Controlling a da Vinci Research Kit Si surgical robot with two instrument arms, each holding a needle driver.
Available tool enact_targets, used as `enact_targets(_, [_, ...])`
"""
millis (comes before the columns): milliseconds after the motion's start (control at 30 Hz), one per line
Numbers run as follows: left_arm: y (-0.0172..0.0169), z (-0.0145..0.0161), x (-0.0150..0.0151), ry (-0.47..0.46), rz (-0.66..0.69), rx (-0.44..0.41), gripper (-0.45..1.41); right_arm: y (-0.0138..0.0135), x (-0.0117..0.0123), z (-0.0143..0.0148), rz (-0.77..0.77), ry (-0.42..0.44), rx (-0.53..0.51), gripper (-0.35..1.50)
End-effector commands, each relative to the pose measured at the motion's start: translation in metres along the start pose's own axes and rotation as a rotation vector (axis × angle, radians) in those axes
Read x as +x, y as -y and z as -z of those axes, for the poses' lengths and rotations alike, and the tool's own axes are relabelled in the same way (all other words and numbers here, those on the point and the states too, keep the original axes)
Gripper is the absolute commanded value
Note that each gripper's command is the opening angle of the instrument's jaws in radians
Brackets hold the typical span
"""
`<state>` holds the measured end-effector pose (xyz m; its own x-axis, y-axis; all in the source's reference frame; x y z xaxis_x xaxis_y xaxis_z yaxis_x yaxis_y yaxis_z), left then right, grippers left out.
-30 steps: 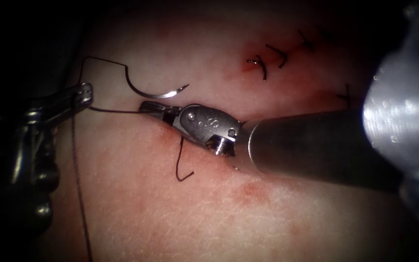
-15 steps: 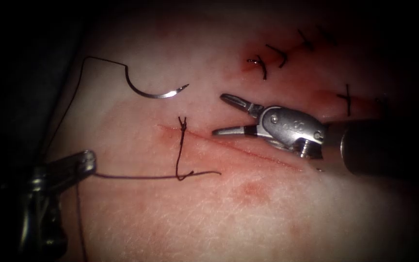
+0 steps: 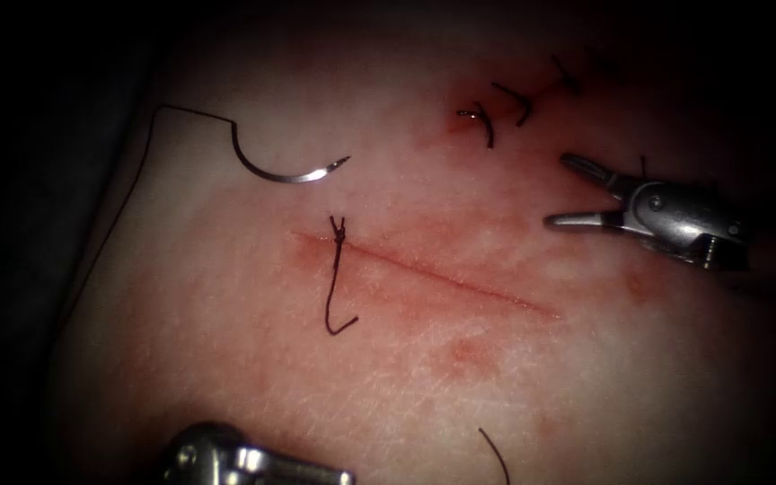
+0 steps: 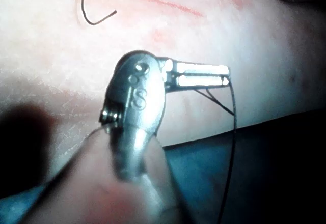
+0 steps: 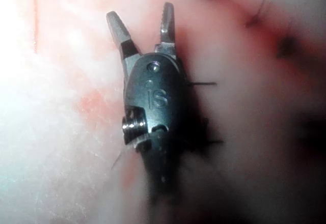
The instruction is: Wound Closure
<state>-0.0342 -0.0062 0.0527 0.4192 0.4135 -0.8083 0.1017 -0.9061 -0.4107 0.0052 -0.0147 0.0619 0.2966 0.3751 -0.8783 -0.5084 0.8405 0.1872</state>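
The curved needle (image 3: 285, 171) lies free on the tissue (image 3: 226, 359), left of and above the cut (image 3: 433, 274), with neither tool holding it. Its thread (image 3: 186, 112) runs from the needle's tail up and down the tissue's left edge. A knotted stitch (image 3: 338, 232) crosses the cut's left end, and its short tail (image 3: 334, 310) hangs below. My right tool (image 3: 560, 190) hovers open and holds nothing, right of the cut; its jaws (image 5: 140, 15) are spread. My left tool (image 4: 226, 75) is shut on a piece of thread (image 4: 232, 112); its wrist body (image 3: 226, 460) sits at the bottom edge.
Several older dark stitches (image 3: 487, 121) cross a reddened line at the upper right. A cut end of thread (image 3: 494, 454) curls on the tissue near the bottom edge. Red fluid stains the tissue around the cut (image 3: 464, 350).
The right tool, shut by the knot a second ago, opened and drew back to the right. The left tool moved down to the bottom edge, taking the severed thread with it.
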Motion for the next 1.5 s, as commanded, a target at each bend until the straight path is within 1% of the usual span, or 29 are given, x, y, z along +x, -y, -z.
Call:
enact_targets(33, [-0.0001, -0.0001, -0.0009, 0.001, 0.001, -0.005, -0.45, 0.0004, -0.0007, -0.0007, 0.000, 0.000, 0.002, 1.13])
enact_targets(67, [0.0005, 0.0004, -0.0032, 0.020, 0.023, -0.036, -0.45, 0.0006, -0.0007, -0.0009, 0.001, 0.001, -0.002, 1.13])
enact_targets(133, [0.0008, 0.0007, -0.0042, 0.032, 0.028, -0.059, -0.45, 0.0008, -0.0006, -0.0010, 0.001, 0.003, -0.006, 1.13])
enact_targets(167, [0.0015, 0.0016, -0.0065, 0.070, 0.058, -0.124, -0.45, 0.0011, -0.0006, -0.0013, 0.002, -0.001, -0.007, 1.13])
enact_targets(200, [0.0020, 0.0026, -0.0089, 0.127, 0.091, -0.229, -0.45, 0.0014, -0.0007, -0.0016, 0.003, -0.003, -0.009, 1.13])
enact_targets(233, [0.0020, 0.0026, -0.0089, 0.127, 0.091, -0.229, -0.45, 0.0014, -0.0007, -0.0016, 0.003, -0.003, -0.009, 1.13])
enact_targets(267, [0.0021, 0.0030, -0.0099, 0.163, 0.109, -0.294, -0.43, 0.0016, -0.0007, -0.0017, 0.003, -0.004, -0.009, 1.13])
enact_targets(300, [0.0022, 0.0033, -0.0108, 0.206, 0.125, -0.327, 0.04, 0.0017, -0.0007, -0.0019, 0.004, -0.006, -0.009, 1.15])
enact_targets(333, [0.0022, 0.0038, -0.0120, 0.275, 0.150, -0.294, 0.41, 0.0018, -0.0007, -0.0020, 0.010, -0.009, -0.009, 1.15])
enact_targets(367, [0.0023, 0.0041, -0.0128, 0.331, 0.169, -0.261, 0.69, 0.0020, -0.0007, -0.0022, 0.011, -0.009, -0.011, 1.15])
enact_targets(400, [0.0024, 0.0045, -0.0134, 0.387, 0.177, -0.230, 0.91, 0.0021, -0.0007, -0.0023, 0.012, -0.009, -0.013, 1.16])
enact_targets(433, [0.0026, 0.0051, -0.0141, 0.457, 0.183, -0.194, 1.06, 0.0022, -0.0008, -0.0024, 0.006, -0.011, -0.016, 1.18])
enact_targets(467, [0.0033, 0.0058, -0.0145, 0.546, 0.181, -0.163, 1.16, 0.0024, -0.0009, -0.0026, 0.008, -0.009, -0.017, 1.20])
enact_targets(500, [0.0040, 0.0064, -0.0145, 0.597, 0.191, -0.139, 1.21, 0.0024, -0.0009, -0.0026, 0.008, -0.009, -0.018, 1.21])
enact_targets(533, [0.0040, 0.0064, -0.0145, 0.597, 0.191, -0.139, 1.21, 0.0024, -0.0009, -0.0026, 0.008, -0.009, -0.018, 1.21])
enact_targets(633, [0.0055, 0.0079, -0.0141, 0.672, 0.194, -0.053, 1.23, 0.0025, -0.0010, -0.0027, 0.004, -0.010, -0.019, 1.21])
enact_targets(700, [0.0070, 0.0095, -0.0133, 0.719, 0.120, 0.004, 1.16, 0.0026, -0.0012, -0.0027, 0.000, -0.011, -0.019, 1.21])
enact_targets(800, [0.0073, 0.0106, -0.0127, 0.762, 0.036, 0.026, 0.98, 0.0026, -0.0014, -0.0028, -0.003, -0.009, -0.018, 1.21])
enact_targets(833, [0.0073, 0.0106, -0.0127, 0.762, 0.036, 0.026, 0.98, 0.0026, -0.0014, -0.0028, -0.003, -0.009, -0.018, 1.21])
enact_targets(867, [0.0070, 0.0109, -0.0124, 0.772, 0.012, 0.024, 0.89, 0.0026, -0.0015, -0.0028, -0.003, -0.008, -0.019, 1.21])
enact_targets(900, [0.0064, 0.0112, -0.0120, 0.782, -0.010, 0.019, 0.71, 0.0026, -0.0016, -0.0029, -0.002, -0.008, -0.020, 1.21])
enact_targets(933, [0.0064, 0.0112, -0.0120, 0.782, -0.010, 0.019, 0.71, 0.0026, -0.0016, -0.0029, -0.002, -0.008, -0.020, 1.21])
enact_targets(1033, [0.0053, 0.0115, -0.0111, 0.795, -0.018, 0.035, 0.47, 0.0026, -0.0016, -0.0030, -0.008, -0.008, -0.021, 1.21])
enact_targets(1133, [0.0048, 0.0114, -0.0100, 0.817, -0.043, 0.088, 0.37, 0.0028, -0.0015, -0.0032, -0.008, -0.008, -0.023, 1.23])
enact_targets(1267, [0.0050, 0.0106, -0.0082, 0.845, -0.065, 0.124, 0.37, 0.0031, -0.0015, -0.0035, -0.006, -0.010, -0.021, 1.25])
enact_targets(1367, [0.0057, 0.0100, -0.0066, 0.874, -0.071, 0.164, 0.51, 0.0032, -0.0015, -0.0037, -0.006, -0.009, -0.019, 1.25])
enact_targets(1400, [0.0065, 0.0094, -0.0051, 0.886, -0.059, 0.172, 0.76, 0.0033, -0.0015, -0.0037, -0.005, -0.009, -0.016, 1.25])
enact_targets(1433, [0.0065, 0.0094, -0.0051, 0.886, -0.059, 0.172, 0.76, 0.0033, -0.0015, -0.0037, -0.005, -0.009, -0.016, 1.25])
enact_targets(1500, [0.0068, 0.0089, -0.0037, 0.926, -0.040, 0.140, 0.96, 0.0033, -0.0015, -0.0037, -0.005, -0.009, -0.016, 1.25])
